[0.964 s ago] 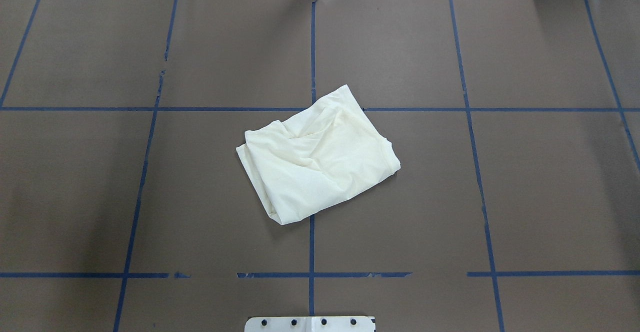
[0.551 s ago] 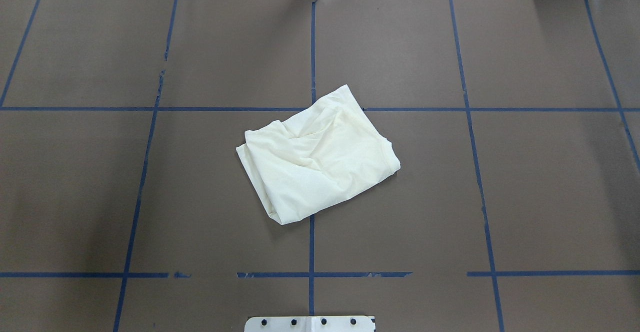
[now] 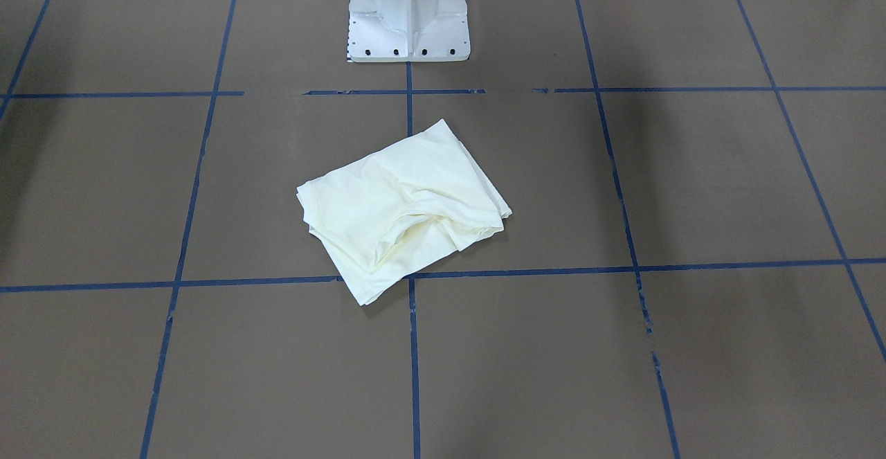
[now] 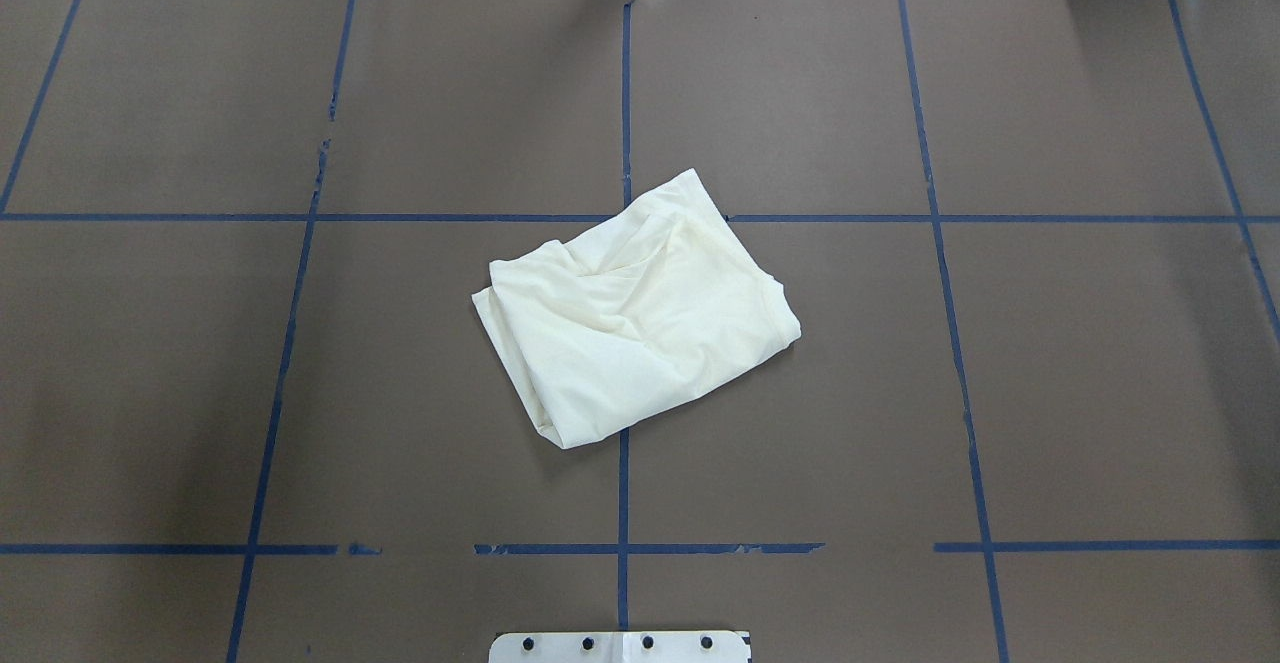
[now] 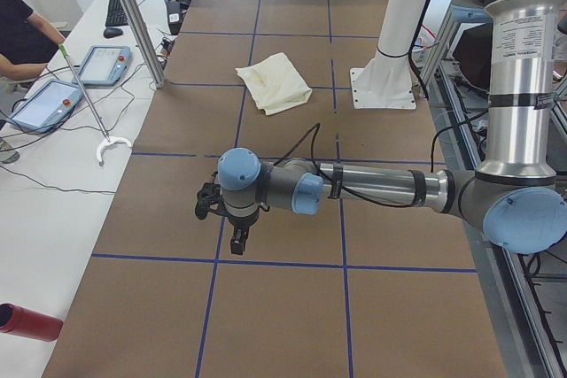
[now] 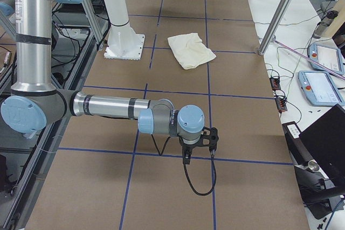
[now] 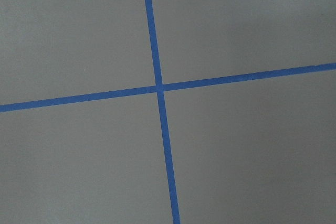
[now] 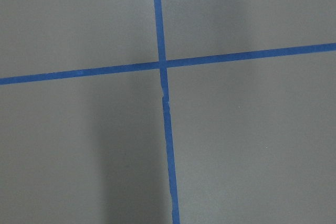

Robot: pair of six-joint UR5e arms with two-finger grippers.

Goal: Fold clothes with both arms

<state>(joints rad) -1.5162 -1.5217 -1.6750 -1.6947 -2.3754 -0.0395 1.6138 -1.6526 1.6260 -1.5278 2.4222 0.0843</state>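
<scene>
The table (image 4: 1050, 393) is covered in brown paper marked into large squares with blue tape (image 7: 159, 88). Both arms reach out low over the table ends, well apart from the garment. The left arm (image 5: 381, 187) stretches level over the near end in the left side view. The right arm (image 6: 108, 106) does the same in the right side view. A white pedestal base (image 3: 408, 9) stands at the robot's edge of the table, on the middle tape line.

The cream-white shirt (image 4: 640, 323) lies near the table's centre, a little way in front of the pedestal. It is folded into a rumpled, roughly rectangular bundle set askew to the grid, plain side up. It covers the crossing of the middle tape line and the far cross line, and its far corner pokes past that cross line.

The left gripper (image 5: 237, 243) points down over bare paper close to a tape line. The right gripper (image 6: 198, 156) also points down near a tape crossing. Neither touches any cloth. The jaws of both stand wide open. Each wrist camera sees only paper and a tape crossing.
</scene>
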